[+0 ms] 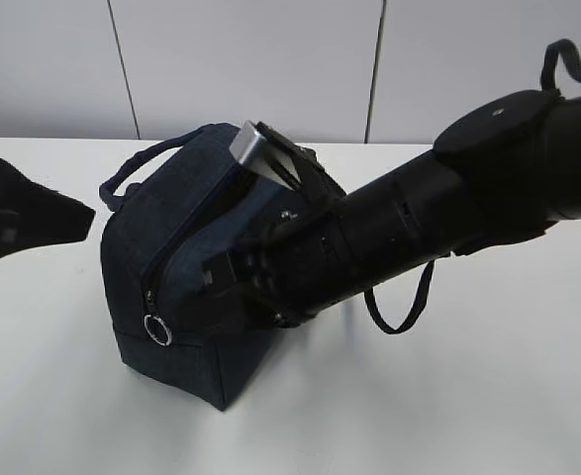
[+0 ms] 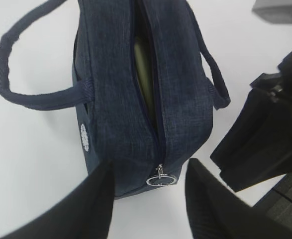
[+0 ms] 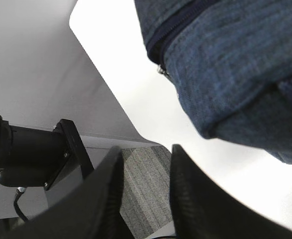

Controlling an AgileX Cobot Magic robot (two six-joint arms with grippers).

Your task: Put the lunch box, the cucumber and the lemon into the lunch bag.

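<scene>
The navy lunch bag (image 1: pixel 186 257) stands on the white table with its top zipper partly open and its ring pull (image 1: pixel 158 330) hanging at the near end. In the left wrist view the bag (image 2: pixel 121 99) is seen from above, and the sage-green lid of the lunch box (image 2: pixel 143 69) shows through the zipper slit. The cucumber and the lemon are hidden. My left gripper (image 2: pixel 150 167) is open and empty, off to the left of the bag. My right gripper (image 3: pixel 146 149) is open and empty beside the bag (image 3: pixel 235 64); in the exterior view it (image 1: pixel 216 287) lies against the bag's side.
The bag's two looped handles (image 2: pixel 31 94) spread out to both sides. The right arm (image 1: pixel 448 208) reaches across the table from the right. The left gripper (image 1: pixel 33 213) hovers at the far left. The table's edge and the floor (image 3: pixel 146 194) show under the right gripper.
</scene>
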